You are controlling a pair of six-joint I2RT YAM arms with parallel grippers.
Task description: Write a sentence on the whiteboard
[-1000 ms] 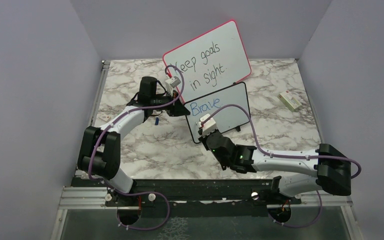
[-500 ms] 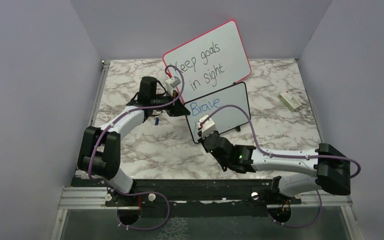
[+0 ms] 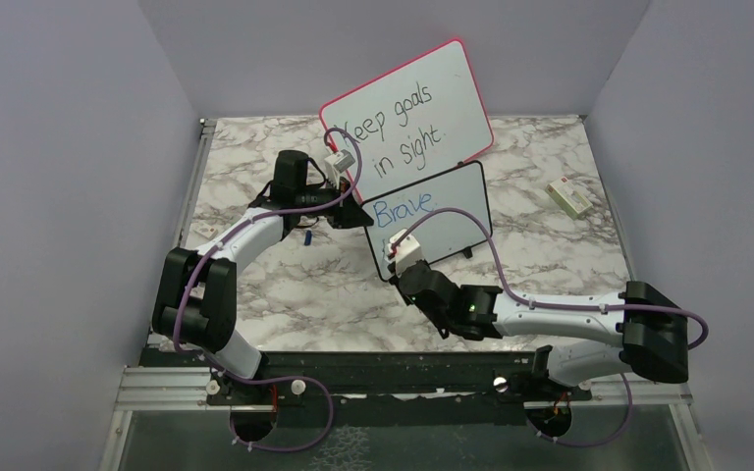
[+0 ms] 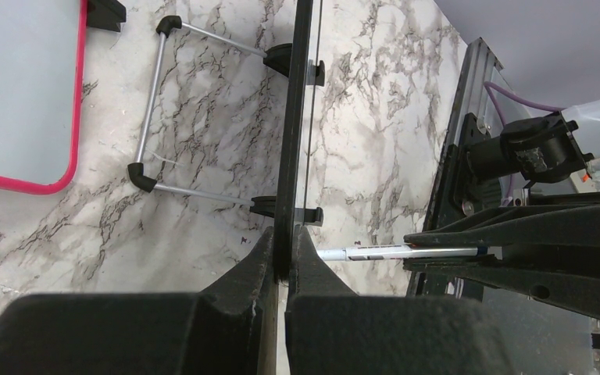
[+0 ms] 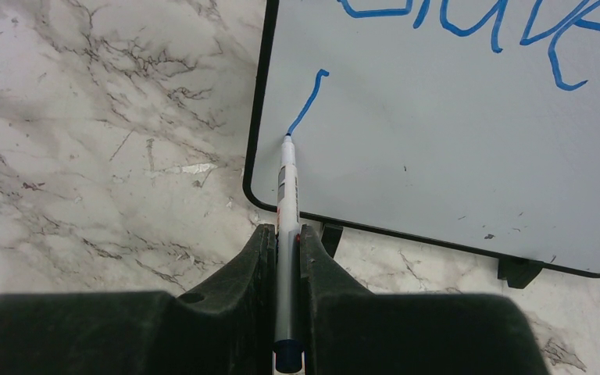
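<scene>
on the whiteboard [image 5: 437, 141] | right pincer [image 5: 285, 233] clamps marker [image 5: 287, 168], tip touching | left pincer [image 4: 283, 242] clamps its edge

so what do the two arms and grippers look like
Both the left arm and right arm have white links between chunky black joint housings, with a purple cable looped along each. A green light glows near the right wrist. The left gripper and right gripper are matte black, each with two wedge-shaped fingers.
</scene>
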